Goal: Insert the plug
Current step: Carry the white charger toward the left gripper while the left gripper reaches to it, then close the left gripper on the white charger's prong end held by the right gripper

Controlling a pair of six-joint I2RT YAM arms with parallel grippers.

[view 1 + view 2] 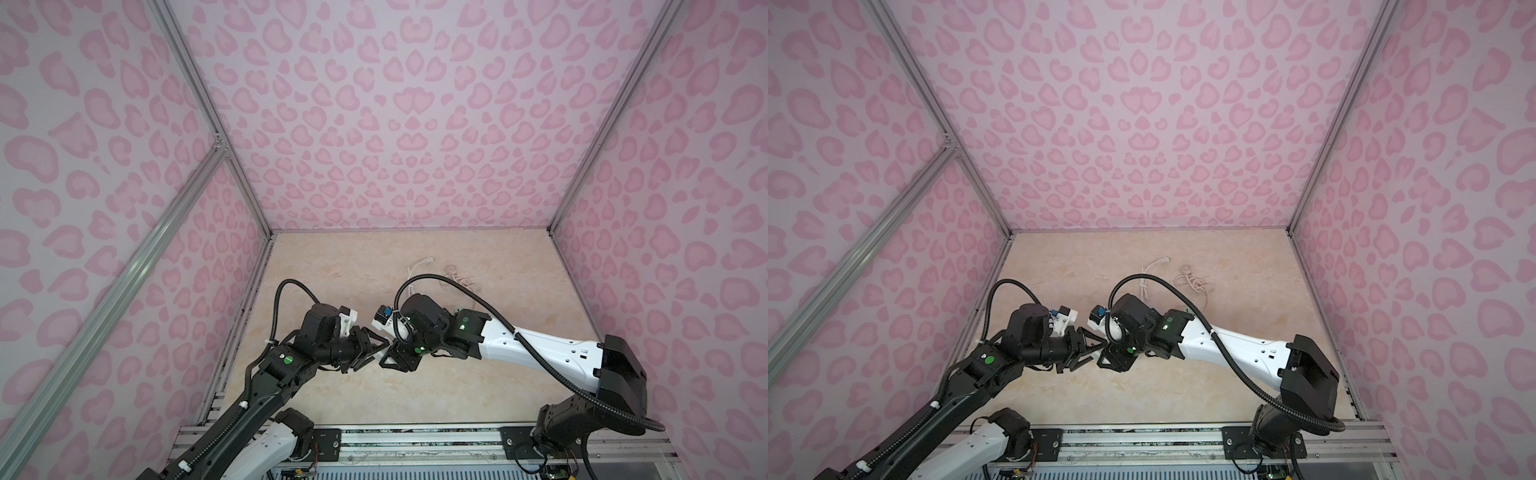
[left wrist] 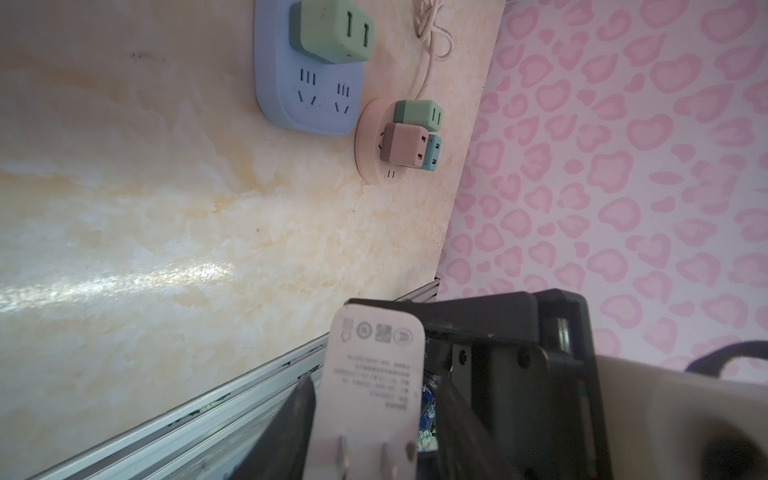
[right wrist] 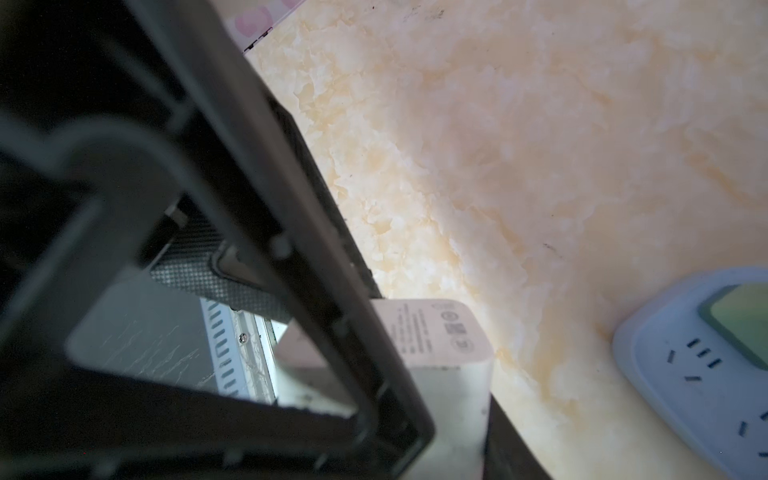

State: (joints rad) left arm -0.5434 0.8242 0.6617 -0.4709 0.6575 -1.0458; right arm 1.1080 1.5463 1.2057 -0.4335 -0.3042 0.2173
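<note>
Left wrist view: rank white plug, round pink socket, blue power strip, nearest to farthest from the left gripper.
1. white plug, inside the left gripper
2. blue power strip, out on the table
3. round pink socket, beyond the strip

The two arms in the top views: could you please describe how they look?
Both mix black joint housings with white shells: the left arm looks mostly black, the right arm has a long white link. Each carries a black ribbed cable and green dots. The left hand and right hand are black triangular open frames.
</note>
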